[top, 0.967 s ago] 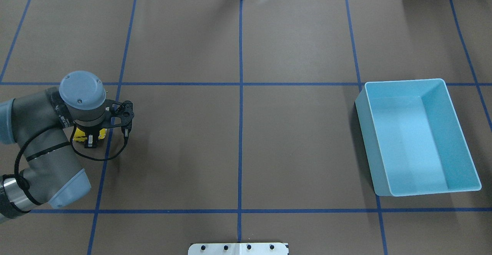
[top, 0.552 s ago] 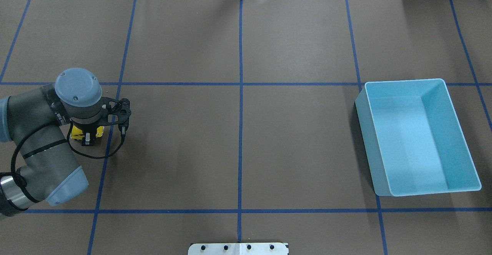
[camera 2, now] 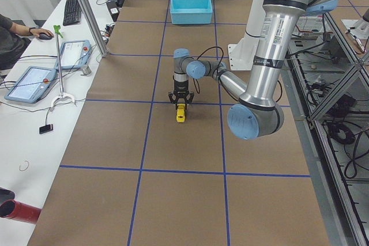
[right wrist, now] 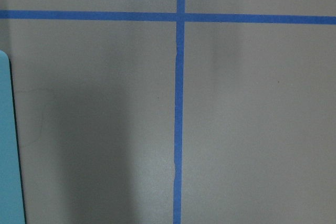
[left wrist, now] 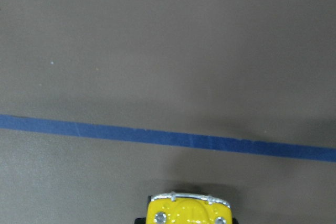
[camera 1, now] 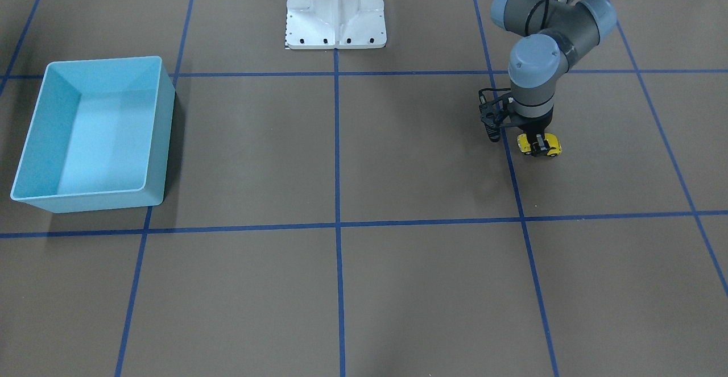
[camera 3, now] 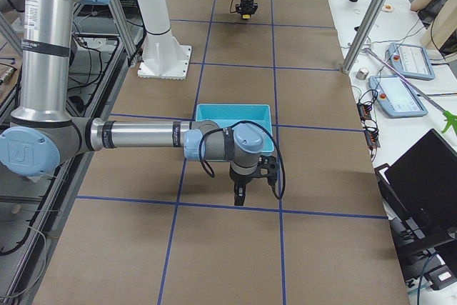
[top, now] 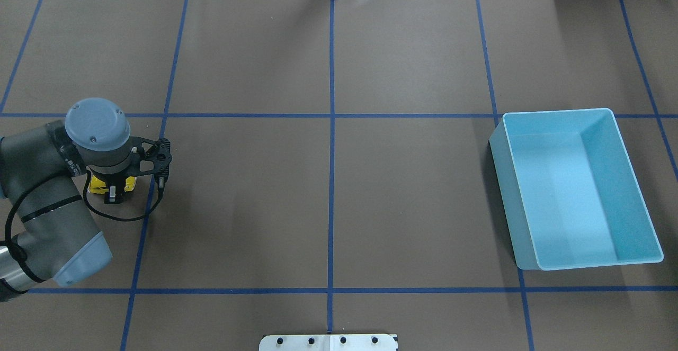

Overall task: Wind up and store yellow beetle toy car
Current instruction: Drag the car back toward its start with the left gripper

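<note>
Yellow beetle toy car [camera 1: 550, 148] is clamped in the left gripper [camera 1: 537, 144], well apart from the light blue bin [camera 1: 162, 132], with table [camera 1: 398, 155] stretched between. Right gripper [camera 3: 239, 196] is hung near that bin's edge; it's empty, though whether it's open or closed can't be told.

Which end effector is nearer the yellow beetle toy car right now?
Left. The left end effector straddles the yellow beetle toy car; the right end effector hangs far off, beside the light blue bin.

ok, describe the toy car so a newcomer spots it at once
On the blue-gridded brown table, go to the end opposite the light blue bin. There, clamped in the left pincer, sits the yellow beetle toy car: tiny, rounded, the only yellow thing on the table.
</note>
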